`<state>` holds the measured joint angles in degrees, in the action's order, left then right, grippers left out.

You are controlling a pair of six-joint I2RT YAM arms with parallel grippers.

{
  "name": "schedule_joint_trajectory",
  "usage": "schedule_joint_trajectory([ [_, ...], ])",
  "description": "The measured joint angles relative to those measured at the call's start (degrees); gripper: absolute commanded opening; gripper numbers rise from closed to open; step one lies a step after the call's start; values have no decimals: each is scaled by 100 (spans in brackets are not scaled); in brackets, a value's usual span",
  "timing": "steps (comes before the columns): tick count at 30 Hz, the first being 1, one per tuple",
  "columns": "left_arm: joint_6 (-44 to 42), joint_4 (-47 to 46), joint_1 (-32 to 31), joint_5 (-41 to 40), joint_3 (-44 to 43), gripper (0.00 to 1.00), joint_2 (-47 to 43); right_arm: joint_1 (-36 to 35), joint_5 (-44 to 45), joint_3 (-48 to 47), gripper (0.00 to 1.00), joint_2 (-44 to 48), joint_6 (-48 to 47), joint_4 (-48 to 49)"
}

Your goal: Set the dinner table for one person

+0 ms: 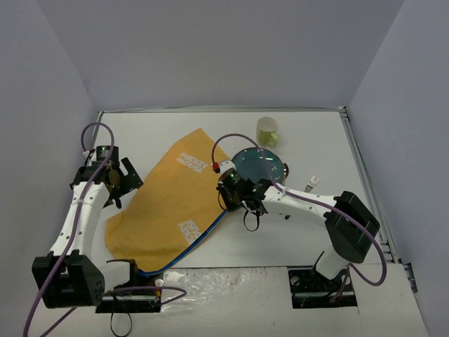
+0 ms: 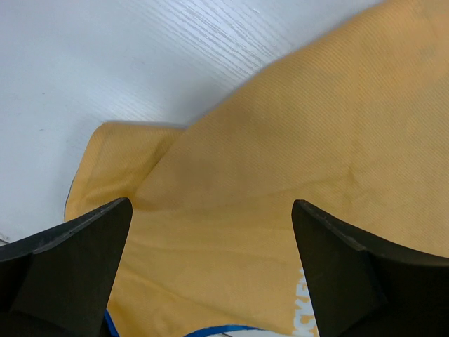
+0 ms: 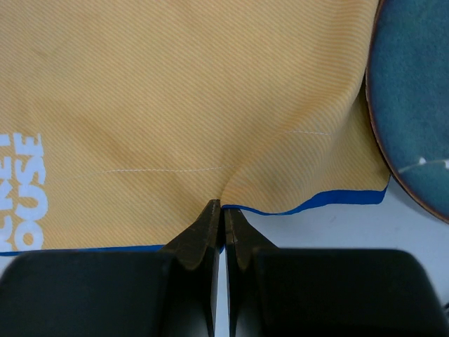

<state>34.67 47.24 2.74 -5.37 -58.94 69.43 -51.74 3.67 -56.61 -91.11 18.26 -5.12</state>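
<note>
An orange-yellow placemat (image 1: 168,203) with a blue edge and white lettering lies rumpled on the white dinner table (image 1: 316,140), left of centre. My left gripper (image 1: 126,179) hovers open over the mat's left side. In the left wrist view its fingers (image 2: 84,246) stand wide apart above the placemat (image 2: 280,140), where one corner is folded under, and nothing is between them. My right gripper (image 1: 226,193) is shut on the mat's right edge. The right wrist view shows this gripper (image 3: 223,208) pinching the blue hem of the placemat (image 3: 175,91), which puckers there.
A dark teal plate (image 1: 258,167) sits right beside the mat's right corner and shows close to the right gripper as the plate (image 3: 414,105). A yellow-green cup (image 1: 267,130) stands behind it. A fork (image 1: 311,184) lies right of the plate. Grey walls enclose the table.
</note>
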Motion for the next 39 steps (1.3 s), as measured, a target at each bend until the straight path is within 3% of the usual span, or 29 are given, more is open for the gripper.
schedule_joint_trajectory([
  [10,-161,-1015,0,754,-76,77,2263,35,25,205,0,103,-21,-59],
  [13,-258,-1205,0,1140,-195,55,2670,39,17,258,0,103,-71,-32],
  [15,-299,-1277,0,1357,-190,29,2754,41,4,308,0,103,-104,-4],
  [17,-290,-1344,0,1528,-168,9,2771,48,-7,365,0,103,-135,22],
  [20,-289,-1406,0,1715,-150,0,2791,63,-25,427,0,103,-165,68],
  [24,-488,-913,-51,1591,-686,0,2868,78,-66,449,0,103,-181,129],
  [28,-713,-252,-643,393,-2013,2,2753,77,-139,444,0,103,-178,327],
  [30,-700,-128,-1384,-638,-2509,11,2469,79,-152,442,0,105,-176,395],
  [33,-340,-134,-2693,-1698,-2335,26,1739,108,-136,451,0,107,-175,331],
  [37,433,124,-4017,-1918,-1184,50,1111,196,-110,511,2,107,-156,274],
  [39,713,290,-4120,-1822,-821,75,1219,236,-110,570,9,107,-144,271],
])
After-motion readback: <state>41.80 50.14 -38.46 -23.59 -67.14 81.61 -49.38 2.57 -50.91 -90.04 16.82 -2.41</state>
